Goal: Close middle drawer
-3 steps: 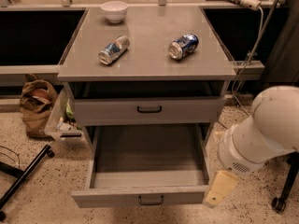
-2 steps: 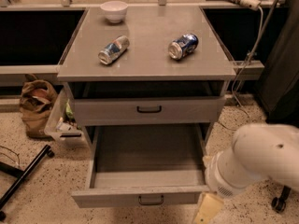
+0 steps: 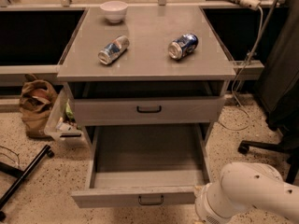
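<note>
Camera view: middle drawer (image 3: 117, 199) stands pulled far out, nearside, probably light, rigid and free-sliding, so push its flat front by the handle (image 3: 151, 200); gripper (image 3: 200, 189) barely shows at its near right corner, state impossible to tell.

Wide shallow grey middle drawer (image 3: 135, 197) pulled far out of the grey metal cabinet (image 3: 147, 64), small dark bar handle (image 3: 151, 200) at front centre; taller grey upper drawer (image 3: 187, 110) above it. White rounded robot arm (image 3: 247, 195) in lower right corner, its gripper (image 3: 200, 189) showing only as a tan tip just beside the right end of the open drawer's front. On the cabinet top: silver-blue dented can (image 3: 113, 50) and blue dented can (image 3: 183, 46) on their sides, well apart; small white bowl (image 3: 114, 10) near back edge
</note>
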You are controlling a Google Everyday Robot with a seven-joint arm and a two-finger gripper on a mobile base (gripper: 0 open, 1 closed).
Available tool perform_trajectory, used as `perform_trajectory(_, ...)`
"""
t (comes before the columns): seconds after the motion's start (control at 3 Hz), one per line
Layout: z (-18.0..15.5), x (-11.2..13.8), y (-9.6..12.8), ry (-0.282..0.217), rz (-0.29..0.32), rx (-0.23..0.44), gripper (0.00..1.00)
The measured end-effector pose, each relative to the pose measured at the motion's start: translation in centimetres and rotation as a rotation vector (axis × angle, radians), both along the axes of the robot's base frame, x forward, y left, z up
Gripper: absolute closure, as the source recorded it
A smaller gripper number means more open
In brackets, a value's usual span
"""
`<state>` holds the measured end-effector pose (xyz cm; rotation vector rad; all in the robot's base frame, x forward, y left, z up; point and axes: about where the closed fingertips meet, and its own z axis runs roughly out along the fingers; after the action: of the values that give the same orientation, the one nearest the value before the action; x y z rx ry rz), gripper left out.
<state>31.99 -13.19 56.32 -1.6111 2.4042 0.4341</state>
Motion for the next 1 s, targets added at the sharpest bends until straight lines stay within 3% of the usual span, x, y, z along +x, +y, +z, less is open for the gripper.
perform_trajectory(0.67, -1.5, 0.0, 0.2, -0.001, 0.005, -0.012, 0.00)
perform_trajectory(1.0, -5.0, 0.6, 0.1, 0.030, 0.002, -0.016, 0.00)
